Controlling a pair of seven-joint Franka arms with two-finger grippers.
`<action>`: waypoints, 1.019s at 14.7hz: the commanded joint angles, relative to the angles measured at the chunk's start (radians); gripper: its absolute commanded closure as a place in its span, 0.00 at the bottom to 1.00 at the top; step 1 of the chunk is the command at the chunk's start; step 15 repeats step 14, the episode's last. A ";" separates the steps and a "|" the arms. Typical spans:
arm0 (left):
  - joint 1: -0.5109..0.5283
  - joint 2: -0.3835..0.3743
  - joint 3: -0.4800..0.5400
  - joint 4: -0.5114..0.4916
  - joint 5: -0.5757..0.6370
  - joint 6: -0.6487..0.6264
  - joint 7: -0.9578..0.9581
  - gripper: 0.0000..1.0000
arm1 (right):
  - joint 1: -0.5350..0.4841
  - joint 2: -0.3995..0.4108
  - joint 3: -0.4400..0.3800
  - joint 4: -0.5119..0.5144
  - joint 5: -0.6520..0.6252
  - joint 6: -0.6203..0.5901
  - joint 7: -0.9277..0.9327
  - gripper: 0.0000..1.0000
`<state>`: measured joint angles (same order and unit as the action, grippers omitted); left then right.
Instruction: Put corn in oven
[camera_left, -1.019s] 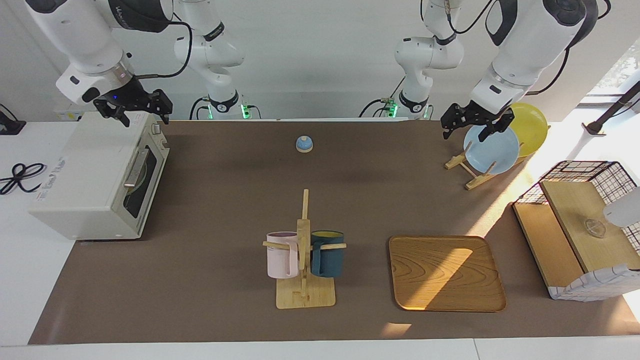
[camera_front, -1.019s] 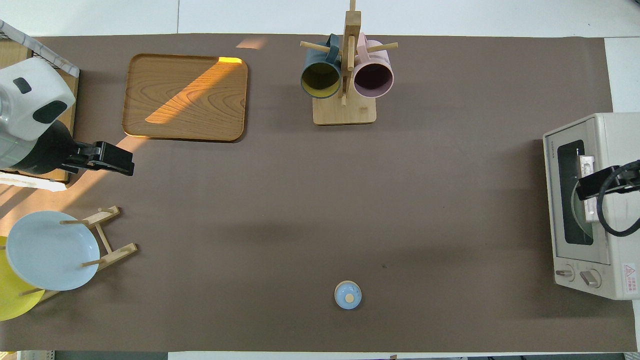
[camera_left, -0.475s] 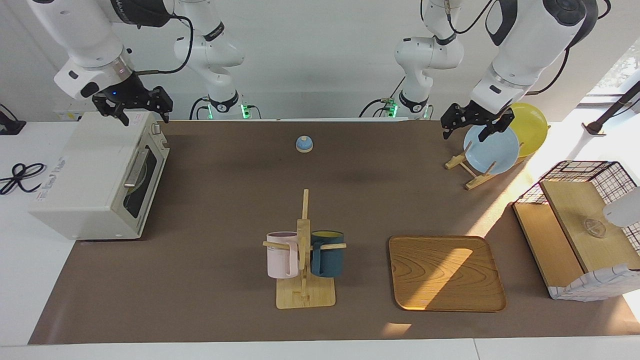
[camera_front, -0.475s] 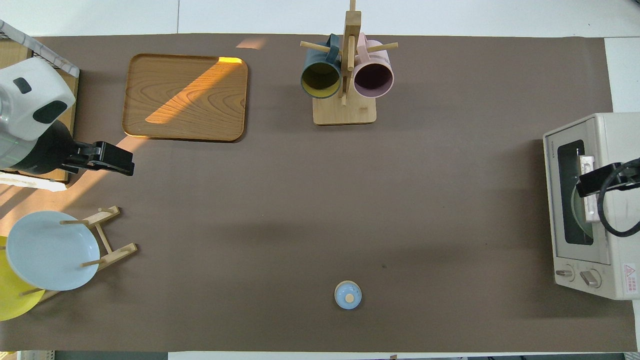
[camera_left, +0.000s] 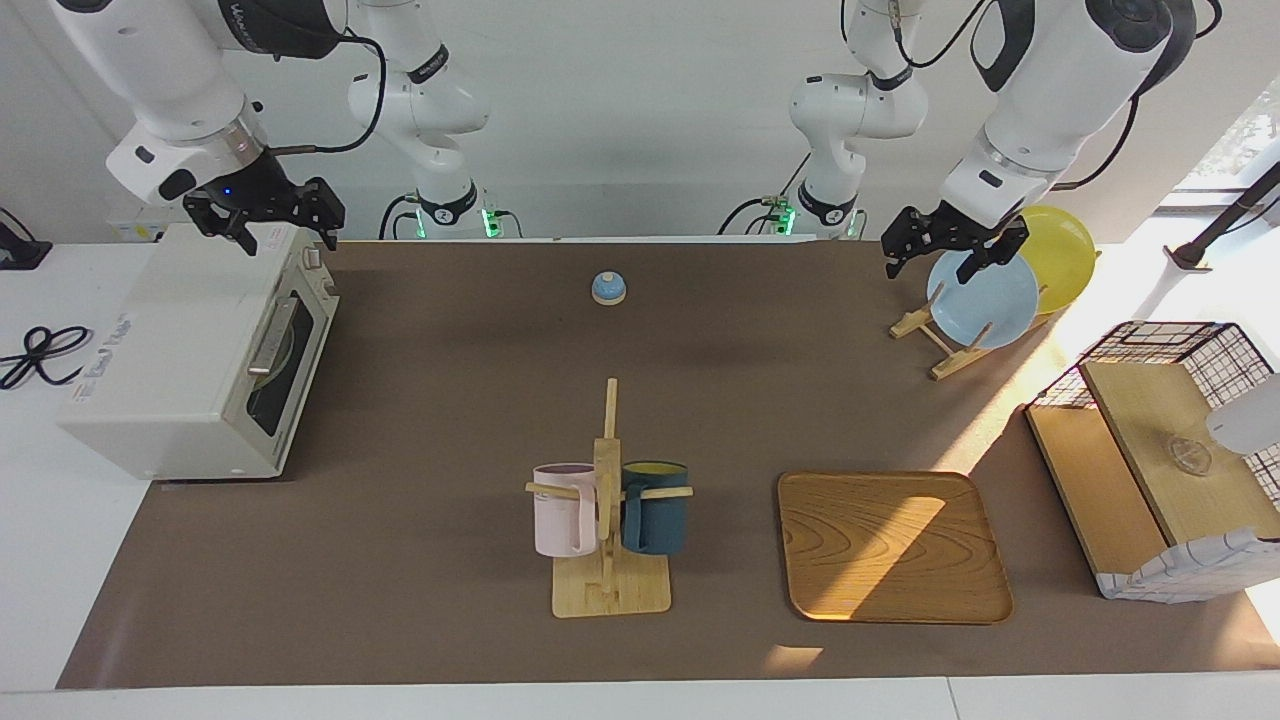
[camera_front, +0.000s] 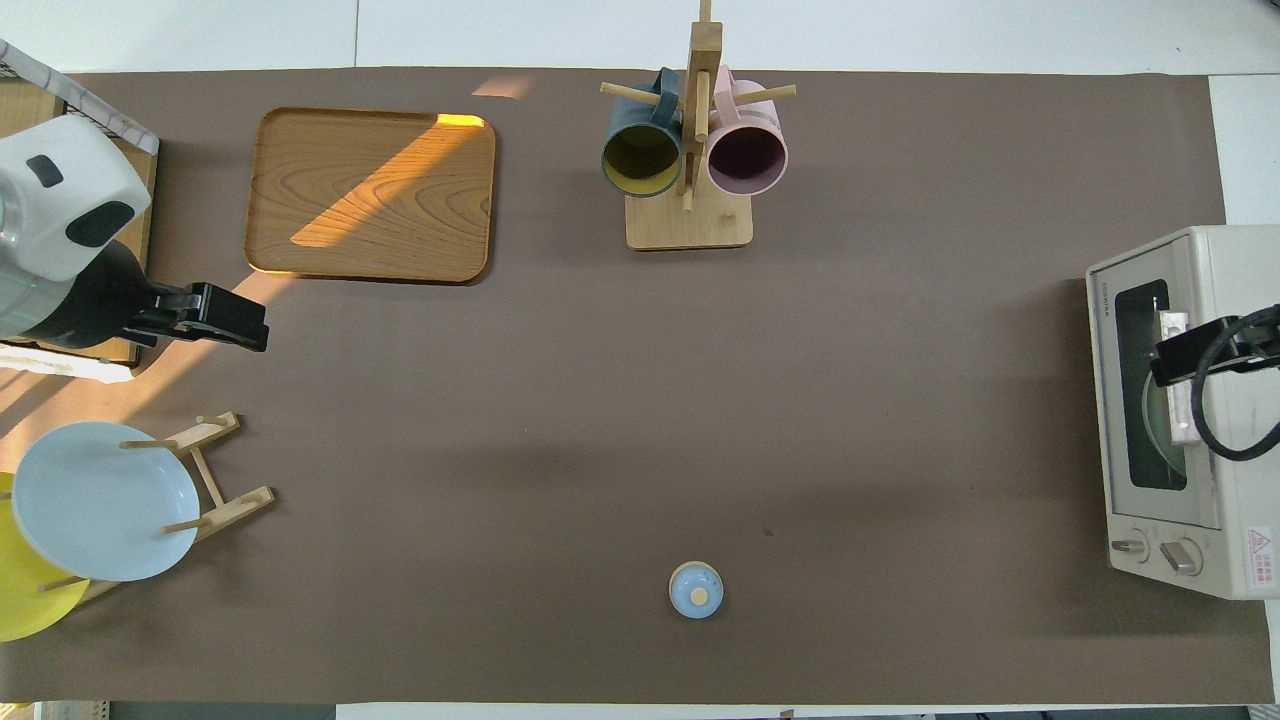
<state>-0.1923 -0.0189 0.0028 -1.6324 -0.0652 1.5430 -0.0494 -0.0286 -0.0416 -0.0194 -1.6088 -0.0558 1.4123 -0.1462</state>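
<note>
Above the closed oven (camera_left: 190, 350) we see the right hand (camera_left: 268, 218) open; the left hand (camera_left: 950, 250) hangs open over the plate rack (camera_left: 935, 335).

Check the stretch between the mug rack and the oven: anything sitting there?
Nothing: between the mug rack and the oven only bare brown mat shows, clearest in the overhead view. The facing view agrees.

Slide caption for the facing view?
Both tools open: right tool above closed oven, left tool above plate rack; no corn visible.
</note>
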 joint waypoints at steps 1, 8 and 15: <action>0.005 -0.018 -0.004 -0.014 0.013 0.011 0.005 0.00 | 0.006 0.019 -0.005 0.024 0.027 -0.007 0.019 0.00; 0.005 -0.018 -0.004 -0.015 0.013 0.012 0.006 0.00 | 0.001 0.020 -0.004 0.023 0.027 -0.003 0.017 0.00; 0.005 -0.018 -0.004 -0.014 0.013 0.011 0.006 0.00 | -0.002 0.019 -0.004 0.023 0.025 0.002 0.017 0.00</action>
